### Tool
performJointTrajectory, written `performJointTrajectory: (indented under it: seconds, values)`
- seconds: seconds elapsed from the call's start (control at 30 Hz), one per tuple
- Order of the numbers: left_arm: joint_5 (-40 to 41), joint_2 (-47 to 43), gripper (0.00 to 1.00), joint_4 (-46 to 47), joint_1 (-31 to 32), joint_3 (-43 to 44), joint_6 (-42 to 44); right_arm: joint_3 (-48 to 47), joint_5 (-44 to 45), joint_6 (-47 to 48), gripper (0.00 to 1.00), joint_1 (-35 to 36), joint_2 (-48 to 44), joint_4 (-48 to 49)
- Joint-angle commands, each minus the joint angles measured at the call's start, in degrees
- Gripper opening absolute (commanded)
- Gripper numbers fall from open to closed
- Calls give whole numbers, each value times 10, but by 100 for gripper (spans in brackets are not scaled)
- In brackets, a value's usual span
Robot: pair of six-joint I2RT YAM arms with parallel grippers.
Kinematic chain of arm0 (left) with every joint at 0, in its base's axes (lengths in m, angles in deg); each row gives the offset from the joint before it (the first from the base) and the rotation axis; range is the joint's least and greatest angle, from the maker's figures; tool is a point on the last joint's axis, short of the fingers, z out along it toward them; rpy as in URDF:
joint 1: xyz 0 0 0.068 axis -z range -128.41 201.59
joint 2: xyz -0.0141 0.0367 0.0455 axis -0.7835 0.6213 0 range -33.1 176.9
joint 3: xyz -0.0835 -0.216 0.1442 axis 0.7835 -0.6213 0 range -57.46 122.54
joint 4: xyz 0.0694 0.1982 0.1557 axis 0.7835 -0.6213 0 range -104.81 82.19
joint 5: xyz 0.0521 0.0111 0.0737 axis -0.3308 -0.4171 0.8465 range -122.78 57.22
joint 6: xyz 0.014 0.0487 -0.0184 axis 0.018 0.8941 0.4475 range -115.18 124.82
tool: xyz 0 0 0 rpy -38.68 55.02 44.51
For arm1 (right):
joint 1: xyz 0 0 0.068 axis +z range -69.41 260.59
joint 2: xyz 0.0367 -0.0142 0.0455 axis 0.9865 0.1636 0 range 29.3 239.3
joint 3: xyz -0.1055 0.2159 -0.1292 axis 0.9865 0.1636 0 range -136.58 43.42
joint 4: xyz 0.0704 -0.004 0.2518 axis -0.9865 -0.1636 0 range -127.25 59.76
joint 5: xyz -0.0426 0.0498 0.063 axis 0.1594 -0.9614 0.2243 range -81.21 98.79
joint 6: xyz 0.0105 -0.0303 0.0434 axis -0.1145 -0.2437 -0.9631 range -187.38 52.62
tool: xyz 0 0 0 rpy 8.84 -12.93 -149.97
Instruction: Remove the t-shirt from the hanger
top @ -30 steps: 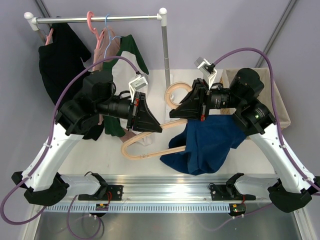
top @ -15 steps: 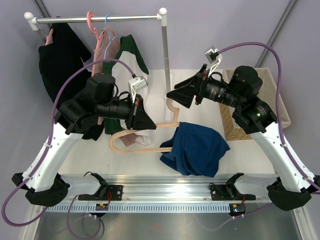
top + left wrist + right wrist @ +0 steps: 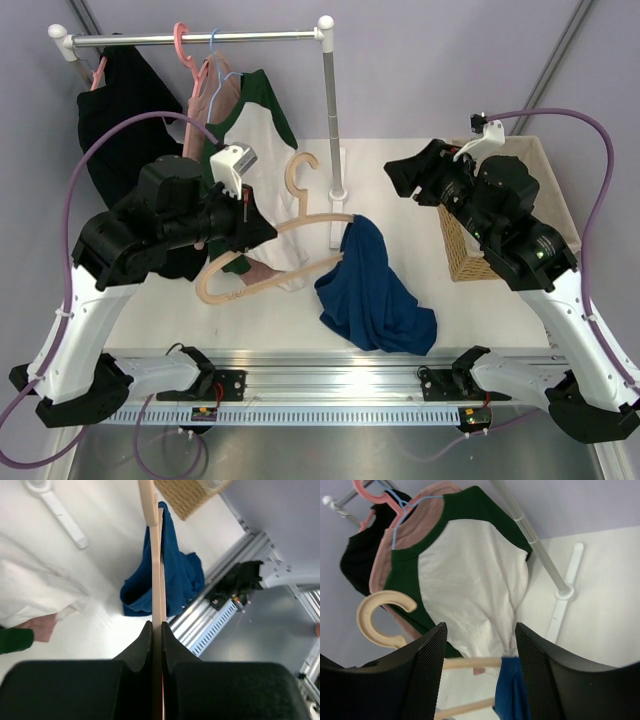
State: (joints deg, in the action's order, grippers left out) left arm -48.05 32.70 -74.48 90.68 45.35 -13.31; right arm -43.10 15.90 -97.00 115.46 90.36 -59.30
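So the left pincer (image 3: 258, 233) is clamped shut on the wooden hanger (image 3: 262, 282), holding it up off the tabletop (image 3: 165, 315) and tilted, hook (image 3: 299, 176) pointing up toward the rail (image 3: 200, 38). In the left wrist view you see the hanger edge-on (image 3: 157, 570), squeezed tight between the two black fingers (image 3: 141, 645).

The blue t-shirt (image 3: 372, 290) isn't off yet. It's snagged on the hanger's right end, draping down from there, with most of the cloth bunched in a heap on the tabletop near the front edge. The left wrist cam shows it looped over that far end (image 3: 176, 575).

The right pincer (image 3: 403, 178) is up in the air, well apart from the shirt, over by the wicker basket (image 3: 458, 250). Its fingers (image 3: 427, 672) are spread wide with nothing between them. Through that gap you can see the hanger's bars (image 3: 379, 616) and a bit of blue cloth (image 3: 512, 695).

Behind all that, the white shirt with green sleeves (image 3: 262, 140) and a black garment (image 3: 120, 115) hang on the rail.
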Motion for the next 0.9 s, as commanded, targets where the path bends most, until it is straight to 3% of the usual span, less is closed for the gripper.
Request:
performJointTrajectory:
  seconds: [0.0, 0.17, 0.4, 0.63, 0.87]
  values:
    - [120, 13, 0, -17, -2, 55, -18, 1, 54, -18, 64, 0, -10, -52]
    - [215, 30, 0, -65, -2, 101, -23, 0, 65, -24, 65, 1, 0, -86]
    - [273, 18, 0, -35, -2, 121, -33, 74, 18, -79, 65, 0, 28, -117]
    - [334, -31, 0, 178, -2, 62, 35, 99, -37, -40, 64, 0, 45, -101]
    - [372, 49, 0, 222, -2, 97, 102, 68, -27, -19, 65, 0, 52, -125]
